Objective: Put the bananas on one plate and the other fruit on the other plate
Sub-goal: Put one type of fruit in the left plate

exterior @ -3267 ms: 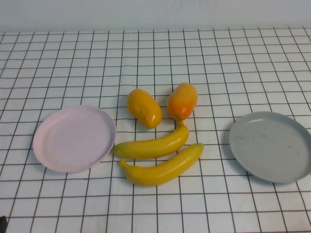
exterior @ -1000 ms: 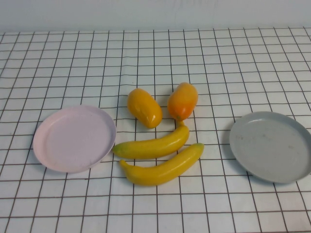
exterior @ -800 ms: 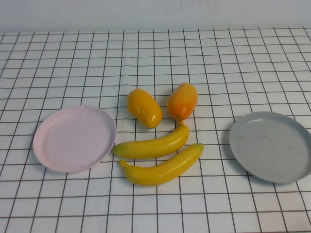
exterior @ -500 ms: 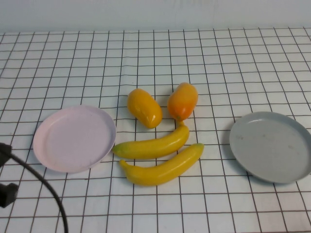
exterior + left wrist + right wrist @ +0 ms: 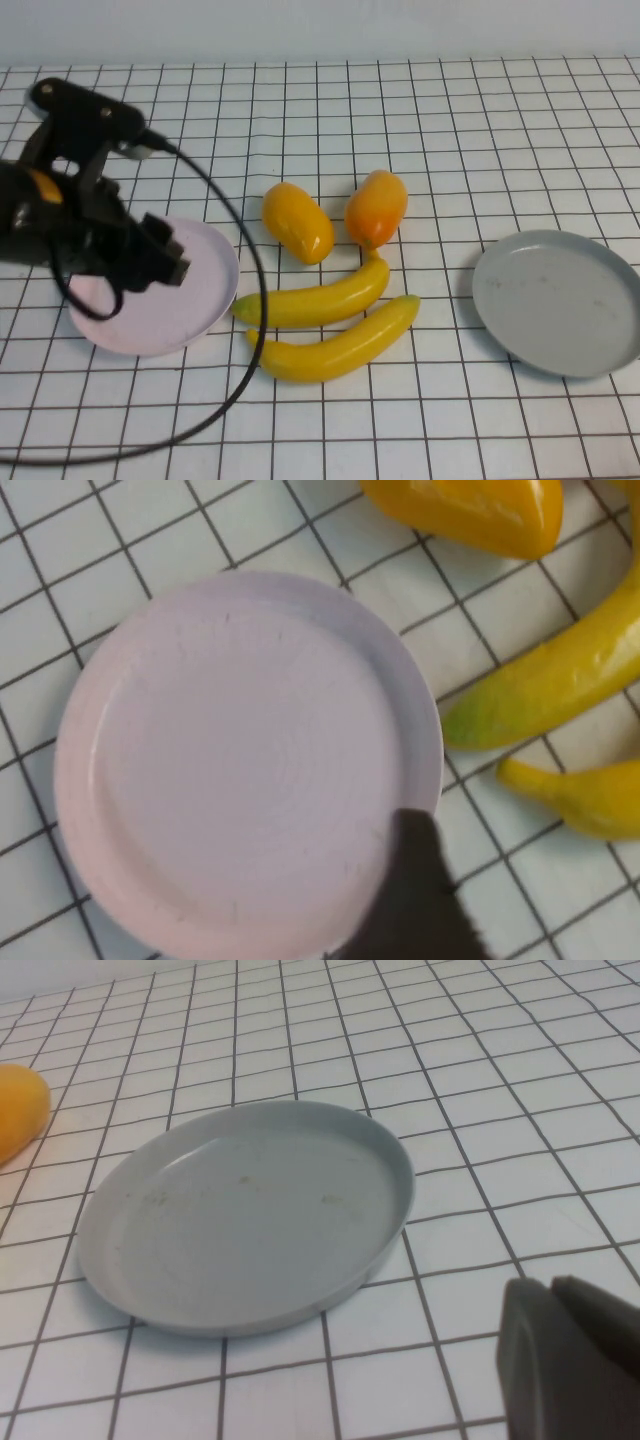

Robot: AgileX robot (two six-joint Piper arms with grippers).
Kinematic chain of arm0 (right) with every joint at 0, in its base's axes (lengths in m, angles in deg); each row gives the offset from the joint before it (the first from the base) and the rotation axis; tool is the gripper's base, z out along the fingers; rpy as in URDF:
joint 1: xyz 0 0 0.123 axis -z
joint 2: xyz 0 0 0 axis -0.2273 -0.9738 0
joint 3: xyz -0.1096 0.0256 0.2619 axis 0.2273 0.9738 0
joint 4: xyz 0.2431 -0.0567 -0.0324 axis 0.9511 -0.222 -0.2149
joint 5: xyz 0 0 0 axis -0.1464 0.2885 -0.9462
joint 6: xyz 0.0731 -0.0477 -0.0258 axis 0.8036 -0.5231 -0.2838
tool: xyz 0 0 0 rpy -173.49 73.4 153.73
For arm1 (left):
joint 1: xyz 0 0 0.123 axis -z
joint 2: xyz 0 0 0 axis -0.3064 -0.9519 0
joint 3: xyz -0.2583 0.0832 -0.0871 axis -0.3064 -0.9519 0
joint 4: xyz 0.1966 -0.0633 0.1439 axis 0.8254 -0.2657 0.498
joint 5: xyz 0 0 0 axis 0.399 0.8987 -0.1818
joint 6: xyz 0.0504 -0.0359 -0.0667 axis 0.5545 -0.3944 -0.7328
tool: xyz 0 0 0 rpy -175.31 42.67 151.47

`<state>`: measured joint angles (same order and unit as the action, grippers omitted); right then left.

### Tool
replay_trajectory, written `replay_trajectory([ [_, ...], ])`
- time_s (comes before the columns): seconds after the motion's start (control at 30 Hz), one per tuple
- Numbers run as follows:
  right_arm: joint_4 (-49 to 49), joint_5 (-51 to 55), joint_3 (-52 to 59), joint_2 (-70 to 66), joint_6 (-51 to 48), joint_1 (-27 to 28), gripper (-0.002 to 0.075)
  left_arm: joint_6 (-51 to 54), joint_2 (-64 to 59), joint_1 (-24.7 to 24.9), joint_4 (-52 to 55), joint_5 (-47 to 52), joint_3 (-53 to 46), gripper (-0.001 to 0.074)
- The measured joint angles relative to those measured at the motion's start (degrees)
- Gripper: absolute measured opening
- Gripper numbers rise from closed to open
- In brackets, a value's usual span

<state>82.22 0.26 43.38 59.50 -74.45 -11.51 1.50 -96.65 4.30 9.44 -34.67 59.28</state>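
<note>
White gridded tablecloth [image 5: 420, 120]; left claw [image 5: 165, 255] over pink plate [image 5: 205, 290]; right claw [image 5: 570, 1360] perhaps near grey plate [image 5: 250, 1210]

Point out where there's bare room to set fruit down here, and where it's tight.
Bare: the grey plate and cloth between it and the bananas. The left gripper hangs over the pink plate. Tight: mangoes and bananas cluster centrally. The right gripper sits near the grey plate.
</note>
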Motion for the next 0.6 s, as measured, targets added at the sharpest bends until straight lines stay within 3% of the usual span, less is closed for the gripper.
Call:
replay_trajectory([
  [0.07, 0.1, 0.0, 0.0, 0.0, 0.0, 0.0, -0.0016, -2.9, -5.0, 1.0, 0.3, 0.0, 4.4, 0.0499],
  [0.17, 0.1, 0.0, 0.0, 0.0, 0.0, 0.0, -0.0016, -4.7, -12.5, 2.2, 0.3, 0.0, 11.0, 0.0635],
  [0.43, 0.1, 0.0, 0.0, 0.0, 0.0, 0.0, -0.0016, -9.5, -29.0, 4.4, -6.3, 0.0, 27.1, 0.0668],
  [0.6, 0.1, 0.0, 0.0, 0.0, 0.0, 0.0, -0.0016, -18.2, -37.1, 4.7, -8.8, -7.0, 30.1, 0.0668],
])
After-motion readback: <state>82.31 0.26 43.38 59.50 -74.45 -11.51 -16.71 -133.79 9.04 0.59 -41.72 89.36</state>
